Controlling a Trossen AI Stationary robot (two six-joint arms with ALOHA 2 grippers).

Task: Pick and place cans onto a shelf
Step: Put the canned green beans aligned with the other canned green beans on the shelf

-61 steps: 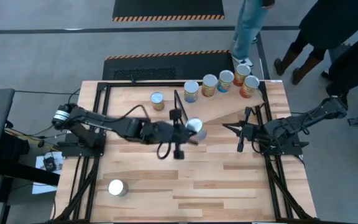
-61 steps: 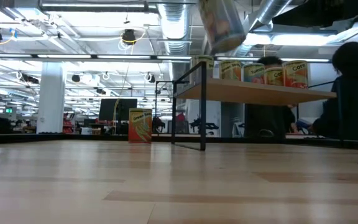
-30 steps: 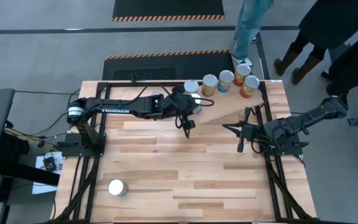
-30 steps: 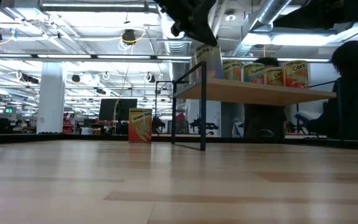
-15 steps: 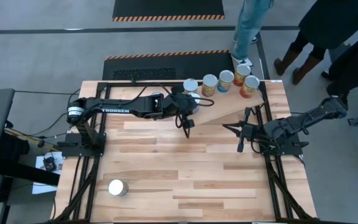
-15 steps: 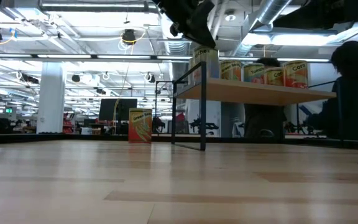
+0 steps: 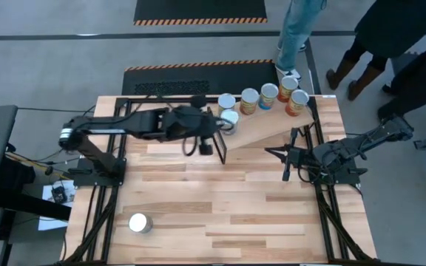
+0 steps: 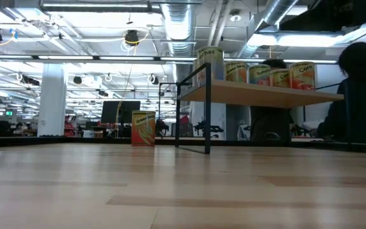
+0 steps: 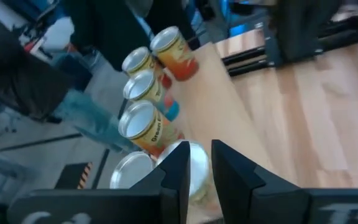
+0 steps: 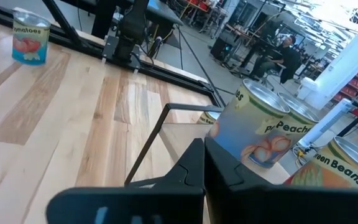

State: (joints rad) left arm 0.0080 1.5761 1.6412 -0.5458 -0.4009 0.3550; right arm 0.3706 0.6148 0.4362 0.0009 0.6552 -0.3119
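Seen from above, the left gripper (image 7: pixel 211 140) hangs just beside the newest can (image 7: pixel 230 118), upright on the shelf (image 7: pixel 272 127). Its wrist camera shows open fingers (image 9: pixel 180 167) with that can (image 9: pixel 191 163) just beyond their tips, untouched. The right gripper (image 7: pixel 285 157) rests closed near the shelf.

Slatted wood table (image 7: pixel 220 214) on grey floor, people at upper right.
Black mat (image 7: pixel 200 10) with orange-black striped edge at top centre; second dark mat (image 7: pixel 198 77) just above the table. Person's jeans leg and sneaker (image 7: pixel 296 33) upper right, dark-clothed legs (image 7: pixel 379 44) beside. Low view: ceiling ducts (image 8: pixel 176 19), white pillar (image 8: pixel 51 98) at left.
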